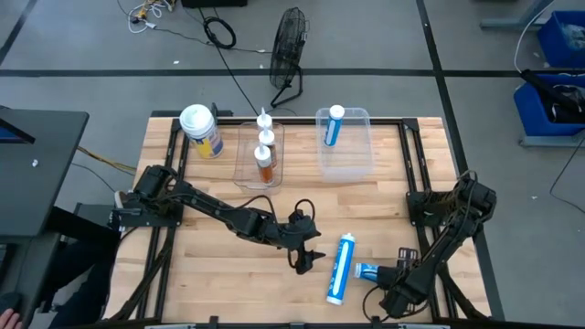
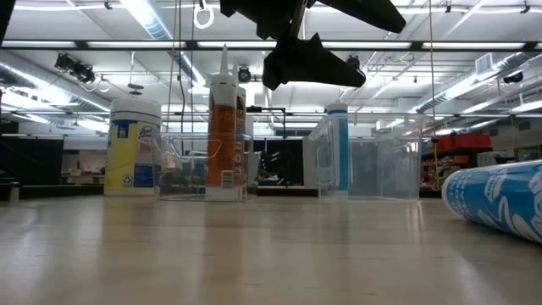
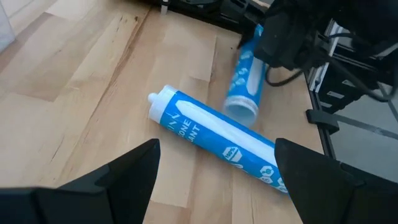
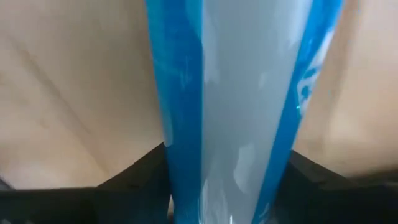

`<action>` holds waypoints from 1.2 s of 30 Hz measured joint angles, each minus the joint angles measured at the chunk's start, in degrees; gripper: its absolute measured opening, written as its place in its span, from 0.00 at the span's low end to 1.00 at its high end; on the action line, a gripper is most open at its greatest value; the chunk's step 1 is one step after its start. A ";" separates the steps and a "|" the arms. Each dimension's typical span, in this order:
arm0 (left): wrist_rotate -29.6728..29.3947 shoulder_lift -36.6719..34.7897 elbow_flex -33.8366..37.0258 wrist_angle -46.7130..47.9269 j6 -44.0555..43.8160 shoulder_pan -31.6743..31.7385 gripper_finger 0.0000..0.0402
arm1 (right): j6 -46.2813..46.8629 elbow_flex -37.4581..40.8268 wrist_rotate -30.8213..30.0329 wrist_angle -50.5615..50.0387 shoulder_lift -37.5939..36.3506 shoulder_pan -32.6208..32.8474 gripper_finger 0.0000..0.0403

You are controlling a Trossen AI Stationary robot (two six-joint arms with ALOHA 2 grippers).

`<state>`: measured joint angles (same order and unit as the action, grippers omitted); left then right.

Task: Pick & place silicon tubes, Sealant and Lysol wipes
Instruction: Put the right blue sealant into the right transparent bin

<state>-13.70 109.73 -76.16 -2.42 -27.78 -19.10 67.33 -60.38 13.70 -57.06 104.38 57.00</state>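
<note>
You'll see the wooden tabletop (image 1: 228,247) framed by black rails. On the grey floor beyond it at 12 o'clock stands a black wire fan (image 1: 289,46), with a coiled black cable (image 1: 219,33) just beside it at 11. Blue bins (image 1: 553,78) sit at 2 o'clock, and a dark desk (image 1: 37,146) at 9.

Three blue silicone tubes (image 1: 341,268) (image 1: 369,271) (image 1: 333,126) are counted, three sealant cartridges (image 1: 265,163) (image 1: 265,120), one Lysol wipes canister (image 1: 201,131), two clear bins (image 1: 344,142) (image 1: 245,155), and two grippers (image 1: 305,256) (image 1: 391,274).
</note>
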 joint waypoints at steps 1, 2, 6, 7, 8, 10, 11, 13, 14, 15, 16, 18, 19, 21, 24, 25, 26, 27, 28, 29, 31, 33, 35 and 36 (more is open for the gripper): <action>-0.01 0.00 0.00 0.00 0.01 -0.06 0.80 | -0.35 0.00 0.60 -1.38 0.00 -0.29 0.51; -0.01 0.00 0.00 0.00 0.05 -0.06 0.80 | -0.79 -0.03 1.22 -2.49 -0.04 -0.50 0.51; 0.01 0.00 0.00 -0.02 2.44 -0.08 0.80 | -5.07 -3.49 2.77 -10.10 -0.20 -2.00 0.51; 0.00 0.00 0.00 -0.20 2.90 -0.08 0.80 | -6.38 -4.85 2.51 -12.92 -0.22 -2.43 0.51; -0.01 0.00 0.00 -0.47 3.44 -0.08 0.80 | -7.80 -6.35 1.57 -15.51 -0.22 -2.83 0.51; -0.01 0.00 0.00 -0.81 5.79 -0.08 0.80 | -10.76 -9.99 -1.32 -19.85 -0.24 -3.64 0.51; -0.02 0.00 0.00 -0.83 6.78 -0.08 0.80 | -12.06 -11.90 -2.69 -22.37 -0.24 -4.16 0.51; -0.02 0.00 0.00 -0.85 8.90 -0.10 0.80 | -13.55 -15.29 -4.34 -28.03 -0.30 -5.54 0.51; -0.05 0.00 0.00 -1.19 9.81 -0.13 0.80 | -14.35 -16.81 -4.52 -30.27 -0.33 -6.35 0.51; -0.12 0.00 0.00 -1.88 10.70 -0.13 0.80 | -15.21 -18.22 -4.65 -31.78 -0.33 -7.17 0.51; -0.20 0.00 0.00 -2.77 11.70 -0.13 0.80 | -16.10 -19.49 -4.80 -32.59 -0.33 -8.05 0.51; -0.21 0.00 0.00 -4.97 13.85 -0.14 0.80 | -17.98 -20.93 -4.93 -32.88 -0.39 -9.72 0.51; -0.22 -0.02 0.00 -5.71 15.52 -0.34 0.80 | -19.18 -21.74 -4.79 -32.97 -0.43 -10.47 0.51; -0.21 -0.02 0.00 -6.76 18.16 -0.43 0.80 | -20.92 -23.53 -4.70 -32.76 -0.68 -11.92 0.51; -0.24 -0.02 0.00 -8.39 18.76 -0.49 0.80 | -22.22 -24.69 -4.22 -33.11 -0.81 -14.08 0.51; -0.23 -0.02 0.00 -8.78 18.77 -0.52 0.80 | -22.55 -25.08 -4.19 -32.95 -0.81 -14.78 0.51; -0.23 -0.02 -0.02 -8.84 18.88 -0.52 0.80 | -23.01 -25.31 -3.76 -32.85 -0.86 -15.55 0.51; -0.23 -0.02 -0.02 -8.78 19.35 -0.52 0.80 | -23.47 -25.33 -3.29 -32.93 -0.92 -16.25 0.51; -0.25 -0.02 -0.02 -8.76 19.72 -0.50 0.80 | -23.87 -25.32 -3.04 -33.09 -0.90 -16.98 0.51; -0.25 -0.02 -0.02 -8.85 20.48 -0.48 0.80 | -24.52 -25.31 -2.87 -33.03 -0.90 -17.73 0.51; -0.25 -0.02 -0.02 -9.47 21.66 -0.48 0.80 | -25.91 -25.31 -2.24 -33.00 -0.90 -19.32 0.51; -0.23 -0.02 -0.02 -9.64 22.50 -0.48 0.80 | -26.99 -25.31 -2.30 -32.99 -0.90 -20.74 0.51; -0.21 -0.02 -0.02 -9.64 22.53 -0.25 0.80 | -28.09 -25.31 -2.27 -33.00 -0.90 -21.87 0.51; -0.19 -0.02 -0.02 -9.63 22.52 -0.03 0.80 | -28.72 -25.31 -2.28 -32.99 -0.90 -22.37 0.51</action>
<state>-13.89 109.71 -76.18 -12.05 -5.26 -19.13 38.61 -85.69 11.41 -90.05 103.48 34.63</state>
